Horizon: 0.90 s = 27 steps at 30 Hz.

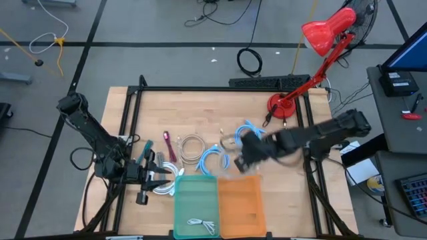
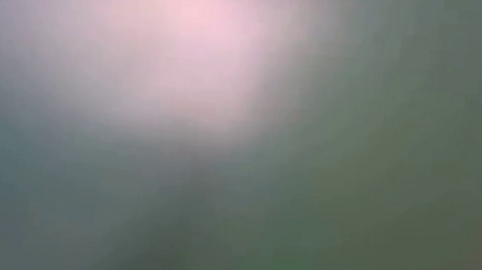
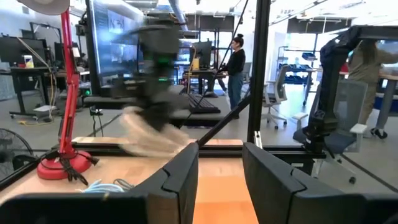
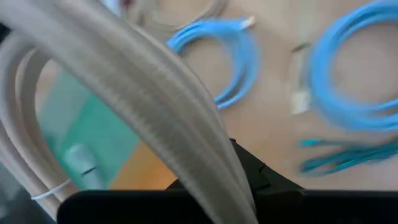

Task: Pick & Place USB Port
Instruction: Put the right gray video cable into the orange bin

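My right gripper [image 1: 238, 162] hovers, blurred, over the far edge of the orange tray [image 1: 241, 207], shut on a beige braided cable [image 4: 143, 93]. That cable fills the right wrist view. My left gripper [image 1: 165, 176] is at the table's left, beside the green tray [image 1: 183, 207] and over a white cable coil [image 1: 167, 189]. Its fingers [image 3: 180, 180] point level and stand apart with nothing between them. A small white cable [image 1: 202, 225] lies in the green tray. The low view is all blur. My right gripper holds the beige cable by a strand of its coil [image 4: 199, 162], which runs out from between the dark fingers [image 4: 249, 171]. The fingers slant down from the table's right side. The other loops [image 4: 25, 137] hang beside the gripper, clear of the table.
Loose cables lie on the table beyond the trays: blue coils [image 1: 213, 159] [image 1: 252, 130], a beige coil [image 1: 192, 147], a pink cable [image 1: 169, 143]. A red desk lamp [image 1: 283, 105] stands at the far right. A black frame [image 1: 200, 89] borders the table.
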### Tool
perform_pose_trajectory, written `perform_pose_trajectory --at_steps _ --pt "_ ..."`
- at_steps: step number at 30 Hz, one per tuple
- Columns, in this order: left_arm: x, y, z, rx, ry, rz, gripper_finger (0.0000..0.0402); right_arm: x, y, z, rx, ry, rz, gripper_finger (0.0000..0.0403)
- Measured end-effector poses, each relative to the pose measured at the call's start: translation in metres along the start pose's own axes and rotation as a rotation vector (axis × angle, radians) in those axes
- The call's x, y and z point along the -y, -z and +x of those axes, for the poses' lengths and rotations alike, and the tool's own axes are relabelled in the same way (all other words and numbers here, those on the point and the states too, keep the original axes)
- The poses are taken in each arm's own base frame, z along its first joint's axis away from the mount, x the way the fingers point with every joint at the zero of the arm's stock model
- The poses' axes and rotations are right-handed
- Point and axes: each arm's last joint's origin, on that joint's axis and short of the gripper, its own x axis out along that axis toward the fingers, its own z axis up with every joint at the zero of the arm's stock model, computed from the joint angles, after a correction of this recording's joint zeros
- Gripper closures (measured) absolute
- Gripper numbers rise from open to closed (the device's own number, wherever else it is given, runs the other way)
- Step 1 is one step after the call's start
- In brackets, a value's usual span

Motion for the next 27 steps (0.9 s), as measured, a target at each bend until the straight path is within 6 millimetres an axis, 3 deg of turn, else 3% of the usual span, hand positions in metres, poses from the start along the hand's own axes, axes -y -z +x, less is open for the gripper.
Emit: perform_pose_trajectory --at_steps 6,13,21,27 --pt "0.000 -0.001 0.000 0.005 0.001 -0.015 0.0275 -0.022 0.061 0.003 -0.038 0.001 0.038 0.0402" --pt "0.000 -0.001 0.000 0.007 0.002 -0.011 0.0275 -0.041 0.114 0.038 -0.098 0.030 0.027 0.0402" --pt "0.000 -0.001 0.000 0.007 0.005 -0.008 0.0275 -0.055 0.140 0.082 -0.188 0.005 0.020 0.0402" --pt "0.000 -0.001 0.000 0.007 0.009 -0.009 0.0275 -0.055 0.154 0.093 -0.237 0.030 0.003 0.0402"
